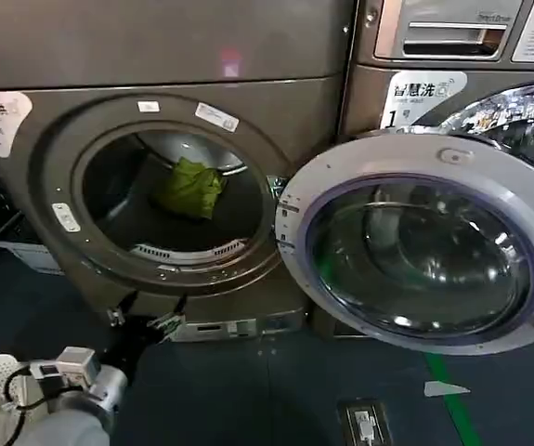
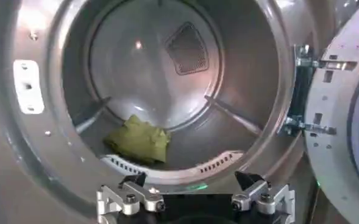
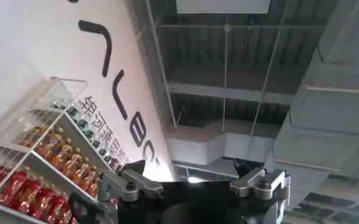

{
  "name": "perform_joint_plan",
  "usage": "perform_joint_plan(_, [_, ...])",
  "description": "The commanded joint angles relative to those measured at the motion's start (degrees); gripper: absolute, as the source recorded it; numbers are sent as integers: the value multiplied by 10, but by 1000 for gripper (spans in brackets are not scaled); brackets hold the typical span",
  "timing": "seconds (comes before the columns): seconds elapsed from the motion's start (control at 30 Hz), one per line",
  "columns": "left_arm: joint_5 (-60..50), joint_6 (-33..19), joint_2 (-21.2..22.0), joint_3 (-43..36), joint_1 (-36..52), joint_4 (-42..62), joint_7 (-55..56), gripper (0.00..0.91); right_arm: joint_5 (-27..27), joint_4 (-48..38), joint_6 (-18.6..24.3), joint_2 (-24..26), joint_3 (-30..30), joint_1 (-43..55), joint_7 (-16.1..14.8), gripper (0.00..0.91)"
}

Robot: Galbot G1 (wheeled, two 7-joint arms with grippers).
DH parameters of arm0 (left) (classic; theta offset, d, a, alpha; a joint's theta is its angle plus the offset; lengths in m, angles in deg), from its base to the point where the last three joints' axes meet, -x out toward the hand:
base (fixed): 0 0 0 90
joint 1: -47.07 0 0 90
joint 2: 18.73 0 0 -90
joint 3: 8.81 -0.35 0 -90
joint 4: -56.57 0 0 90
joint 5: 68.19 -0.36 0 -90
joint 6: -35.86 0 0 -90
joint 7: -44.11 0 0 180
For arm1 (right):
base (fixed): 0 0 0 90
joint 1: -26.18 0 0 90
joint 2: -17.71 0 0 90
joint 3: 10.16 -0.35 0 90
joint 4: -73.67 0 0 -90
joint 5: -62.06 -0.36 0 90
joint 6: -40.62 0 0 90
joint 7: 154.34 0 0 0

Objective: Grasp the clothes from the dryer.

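While the clothes (image 2: 139, 140) lie far inside the dryer (image 1: 53, 158), the left pincer (image 2: 194, 193), spread, approaches; next: reach in.

The left gripper (image 2: 194, 185) holds its jaws spread wide before the dryer (image 2: 57, 146) mouth. Beyond the jaws, nearer one of them, the clothes (image 2: 139, 140) lie crumpled on the drum floor, well apart from both. The open door (image 2: 344, 109) stands off to the other jaw's side.
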Motion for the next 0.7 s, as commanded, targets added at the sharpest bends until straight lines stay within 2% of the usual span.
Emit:
perform_joint_plan(0.03, [0, 0, -2, 0, 0, -1, 0, 907, 0, 0, 0, 0, 0, 0, 0, 907])
perform_joint_plan(0.7, [3, 0, -4, 11, 0, 1, 1, 907, -2, 4, 0, 1, 4, 1, -2, 907])
